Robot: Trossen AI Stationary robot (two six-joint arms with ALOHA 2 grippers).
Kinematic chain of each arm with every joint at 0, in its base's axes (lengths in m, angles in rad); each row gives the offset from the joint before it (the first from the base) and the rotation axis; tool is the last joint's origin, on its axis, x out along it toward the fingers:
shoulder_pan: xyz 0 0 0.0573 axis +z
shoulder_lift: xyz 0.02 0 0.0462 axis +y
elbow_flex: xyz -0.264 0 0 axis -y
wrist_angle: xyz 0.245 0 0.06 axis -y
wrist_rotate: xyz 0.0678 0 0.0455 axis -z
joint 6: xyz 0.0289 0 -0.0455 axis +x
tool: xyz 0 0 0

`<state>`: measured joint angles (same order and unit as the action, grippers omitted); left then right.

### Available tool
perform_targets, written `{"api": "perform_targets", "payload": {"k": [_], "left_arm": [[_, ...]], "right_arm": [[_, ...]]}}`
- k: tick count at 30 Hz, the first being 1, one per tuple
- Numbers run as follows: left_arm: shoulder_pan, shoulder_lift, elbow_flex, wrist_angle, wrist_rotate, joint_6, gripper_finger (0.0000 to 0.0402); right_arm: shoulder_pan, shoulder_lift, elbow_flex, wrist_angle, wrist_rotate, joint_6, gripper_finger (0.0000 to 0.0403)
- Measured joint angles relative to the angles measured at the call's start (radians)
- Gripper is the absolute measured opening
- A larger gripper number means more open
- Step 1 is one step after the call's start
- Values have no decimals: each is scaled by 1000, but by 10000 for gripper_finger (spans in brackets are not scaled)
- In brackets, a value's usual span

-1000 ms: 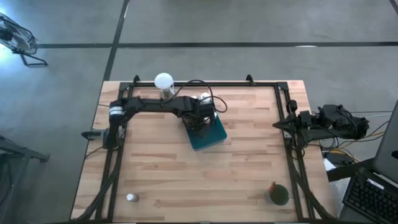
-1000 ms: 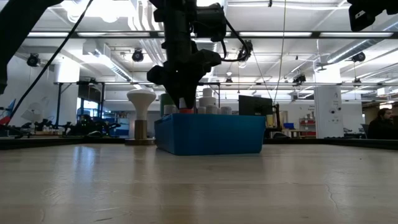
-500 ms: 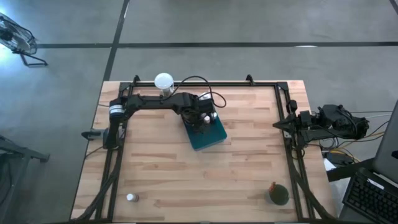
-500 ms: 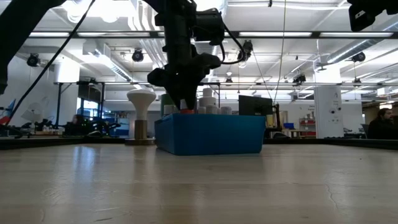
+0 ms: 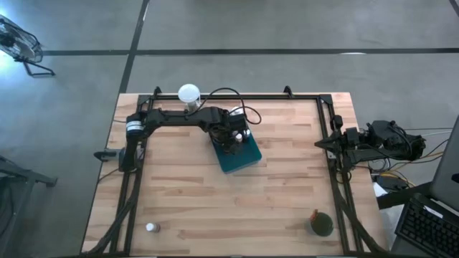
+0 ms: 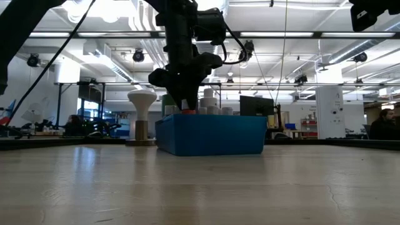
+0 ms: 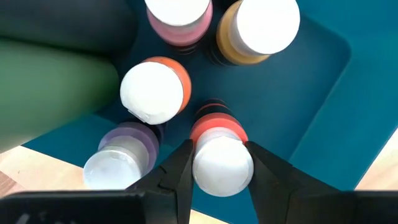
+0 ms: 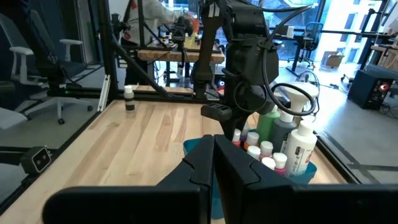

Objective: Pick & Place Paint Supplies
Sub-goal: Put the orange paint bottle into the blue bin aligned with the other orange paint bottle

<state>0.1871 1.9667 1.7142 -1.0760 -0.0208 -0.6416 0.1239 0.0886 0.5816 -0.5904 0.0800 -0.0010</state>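
While the high view shows only the left gripper [image 5: 233, 141] hanging over the teal rectangular tray [image 5: 247, 159] at the table's far middle, the left wrist view reveals its two dark fingers [image 7: 176, 177] clamped on the white cap of a small red paint bottle [image 7: 221, 160] standing in that tray. Beside it there stand an orange bottle with a white cap [image 7: 155, 92], a purple one [image 7: 120, 161], a pink one [image 7: 179, 17] and a tan one [image 7: 261, 28], with a large green bottle [image 7: 50, 84] cut off at the picture's edge. From table height the tray's blue wall [image 6: 210, 135] hides most of the bottles' bodies, leaving caps and the taller bottles' upper parts above the rim. A white globe on a metal base [image 5: 189, 94] stands by the far edge. One small white-capped bottle [image 5: 150, 228] sits alone at the near left corner, and a dark green round object [image 5: 320, 224], hard to make out, lies near right. Parked over the table's right side, the right gripper [image 8: 213, 163] has its fingers pressed together, holding nothing
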Motion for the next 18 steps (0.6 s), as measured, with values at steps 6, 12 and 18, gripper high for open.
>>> {"api": "perform_targets", "payload": {"k": [6, 12, 18], "left_arm": [[0, 0, -1, 3, -6, 1, 124], [0, 0, -3, 3, -7, 9, 132], [0, 1, -23, 5, -6, 10, 141]], "right_arm": [[0, 0, 0, 0, 0, 0, 8], [0, 0, 0, 0, 0, 0, 8], [0, 0, 0, 0, 0, 0, 8]]}}
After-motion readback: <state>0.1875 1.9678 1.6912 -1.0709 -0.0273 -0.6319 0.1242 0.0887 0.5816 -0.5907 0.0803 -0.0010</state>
